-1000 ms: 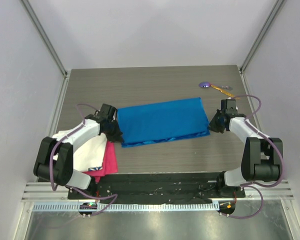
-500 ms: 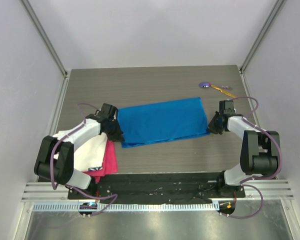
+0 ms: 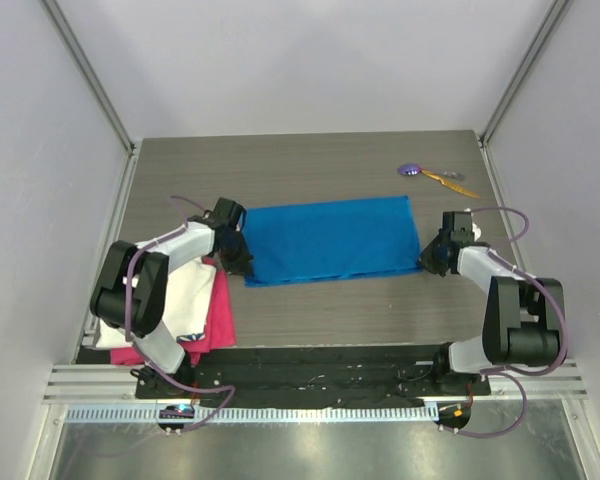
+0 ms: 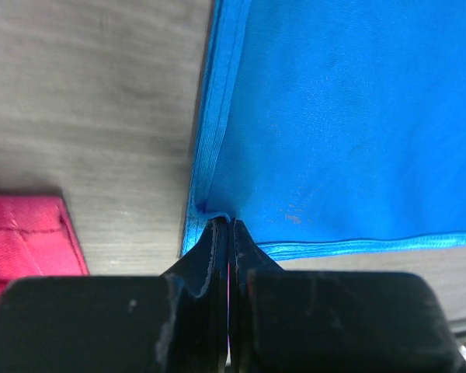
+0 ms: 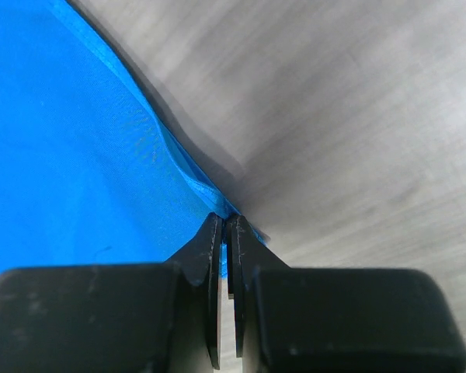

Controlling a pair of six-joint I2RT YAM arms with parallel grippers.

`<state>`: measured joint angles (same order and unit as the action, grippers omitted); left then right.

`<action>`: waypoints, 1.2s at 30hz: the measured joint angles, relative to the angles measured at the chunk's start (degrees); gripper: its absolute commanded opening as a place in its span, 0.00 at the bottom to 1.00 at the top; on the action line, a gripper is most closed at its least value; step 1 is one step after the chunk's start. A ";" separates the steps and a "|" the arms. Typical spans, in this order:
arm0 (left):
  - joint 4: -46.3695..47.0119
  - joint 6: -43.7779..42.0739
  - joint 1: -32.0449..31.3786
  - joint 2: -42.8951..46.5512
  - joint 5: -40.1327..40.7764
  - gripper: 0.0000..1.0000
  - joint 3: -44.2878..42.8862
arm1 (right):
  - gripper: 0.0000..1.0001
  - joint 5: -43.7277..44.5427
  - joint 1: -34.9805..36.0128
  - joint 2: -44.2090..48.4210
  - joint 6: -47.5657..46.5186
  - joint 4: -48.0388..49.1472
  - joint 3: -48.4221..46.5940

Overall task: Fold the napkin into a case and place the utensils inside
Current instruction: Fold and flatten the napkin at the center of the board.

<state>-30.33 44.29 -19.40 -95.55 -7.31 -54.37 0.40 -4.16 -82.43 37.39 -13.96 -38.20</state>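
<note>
My left gripper (image 4: 229, 229) pinches a napkin (image 4: 342, 116) corner (pink cloth (image 4: 27, 237) off to its left); my right gripper (image 5: 224, 225) pinches another corner, the hem there apparently doubled.

From my end the napkin (image 3: 330, 240) reads as thin woven cloth with a faint sheen, smooth across its face and finely ribbed along the stitched hem. The table (image 3: 310, 165) under it looks like matt grey wood-grain laminate. The fingers (image 4: 206, 264) of the left gripper (image 4: 230, 225) and those of the right gripper (image 5: 224, 221) look like matt black plastic, lightly scuffed, while the pink cloth (image 4: 27, 241) shows a duller, slightly coarser weave and the white cloth (image 3: 185, 295) looks soft and matt.
</note>
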 measured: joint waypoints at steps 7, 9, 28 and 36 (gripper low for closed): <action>-2.58 -1.99 -0.02 0.33 3.13 0.00 -3.65 | 0.01 0.35 -0.09 5.44 1.03 -4.87 2.69; -3.45 -2.54 -0.02 2.27 3.67 0.00 -4.22 | 0.01 0.59 -0.09 6.60 0.83 -7.21 2.12; -3.43 -2.75 -0.11 2.32 3.98 0.00 -0.31 | 0.01 1.22 -0.09 7.23 0.02 -10.45 1.01; -2.69 -2.75 -0.09 1.75 3.85 0.00 0.07 | 0.02 0.98 -0.09 4.31 0.00 -7.02 1.75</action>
<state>-33.01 41.54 -19.49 -93.80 -3.46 -54.30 1.39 -4.25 -78.13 37.39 -20.97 -36.45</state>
